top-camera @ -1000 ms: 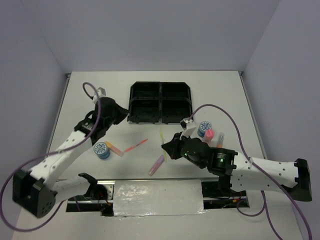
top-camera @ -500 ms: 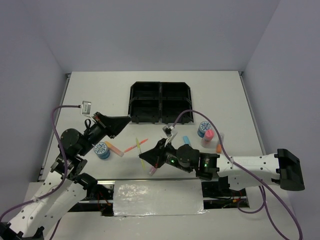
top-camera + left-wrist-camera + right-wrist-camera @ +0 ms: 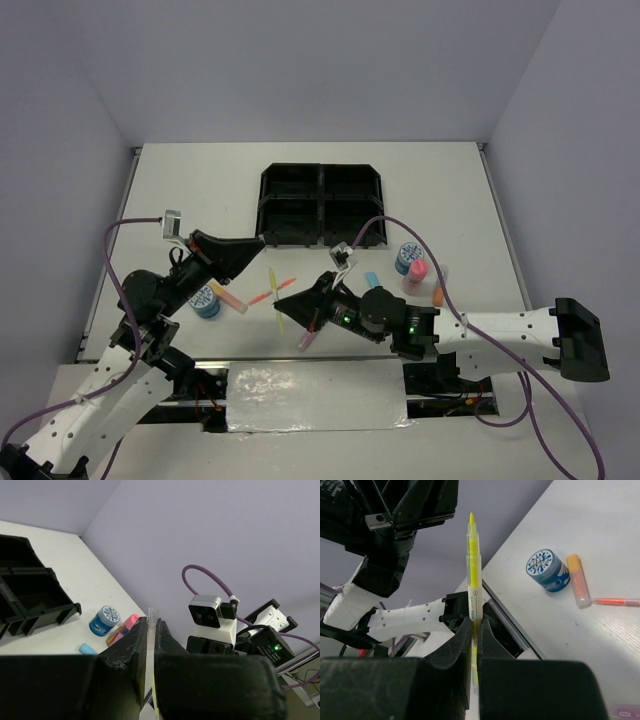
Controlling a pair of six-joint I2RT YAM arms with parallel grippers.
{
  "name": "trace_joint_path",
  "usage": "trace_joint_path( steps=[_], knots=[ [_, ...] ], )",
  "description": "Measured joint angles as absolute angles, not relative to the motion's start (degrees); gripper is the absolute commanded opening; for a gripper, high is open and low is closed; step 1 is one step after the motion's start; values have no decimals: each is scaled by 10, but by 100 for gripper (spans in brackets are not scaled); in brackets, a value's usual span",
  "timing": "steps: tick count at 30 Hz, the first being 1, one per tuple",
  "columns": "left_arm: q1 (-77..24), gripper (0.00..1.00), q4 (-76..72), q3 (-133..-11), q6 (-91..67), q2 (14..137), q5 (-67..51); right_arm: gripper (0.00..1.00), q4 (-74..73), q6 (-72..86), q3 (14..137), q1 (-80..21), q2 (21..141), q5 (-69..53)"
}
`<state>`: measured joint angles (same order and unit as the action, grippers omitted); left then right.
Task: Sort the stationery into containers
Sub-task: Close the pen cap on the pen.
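White table, above it yellow pen (tip bare) clamped in right claw, closed left claw near.

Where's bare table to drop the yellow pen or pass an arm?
Free: behind the black tray to the far edge; left of the tray; right of it, beyond the right blue tub. Crowded: around the pink pen and purple marker.

My flat white tabletop sits boxed in by plain pale lavender walls, under soft, even light.
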<state>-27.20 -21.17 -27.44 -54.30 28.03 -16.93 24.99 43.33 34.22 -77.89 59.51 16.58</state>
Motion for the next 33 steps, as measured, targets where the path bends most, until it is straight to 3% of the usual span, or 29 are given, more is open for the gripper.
trace_joint_path(
  steps=[33],
  knots=[
    [-272,0,-250,-273,-574,299,-173,0,242,395,377,-776,607,183]
  ],
)
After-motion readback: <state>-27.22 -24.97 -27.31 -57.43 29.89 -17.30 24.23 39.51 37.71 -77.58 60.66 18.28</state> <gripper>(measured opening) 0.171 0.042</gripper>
